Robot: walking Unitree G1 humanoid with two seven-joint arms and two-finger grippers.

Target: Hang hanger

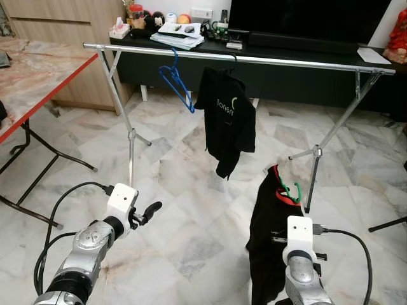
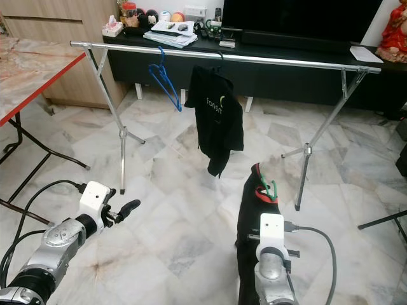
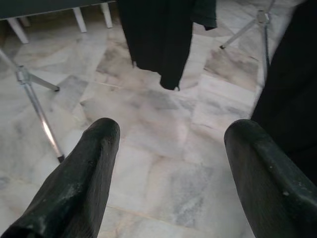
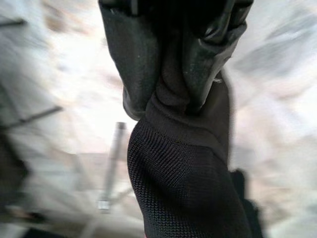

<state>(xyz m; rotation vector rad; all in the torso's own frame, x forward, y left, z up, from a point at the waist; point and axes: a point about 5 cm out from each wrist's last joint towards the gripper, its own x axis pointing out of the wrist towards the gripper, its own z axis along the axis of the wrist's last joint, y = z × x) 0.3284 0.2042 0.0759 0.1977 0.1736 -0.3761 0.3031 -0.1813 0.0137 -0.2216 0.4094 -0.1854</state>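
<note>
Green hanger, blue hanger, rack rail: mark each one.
green hanger [image 1: 291, 192]: left eye view, on its hook above the held black garment.
blue hanger [image 1: 177, 84]: left eye view, on its sloping arm below the rail.
rack rail [image 1: 299, 62]: left eye view, on the bare bar right of the hung shirt.

Marble floor [image 1: 184, 210]. Red-edged table [image 1: 38, 76] at left. Dark cabinet [image 1: 267, 70] behind (cluttered with papers [image 1: 178, 39], tissue box [image 1: 119, 28]), TV [image 1: 305, 19] above.
</note>
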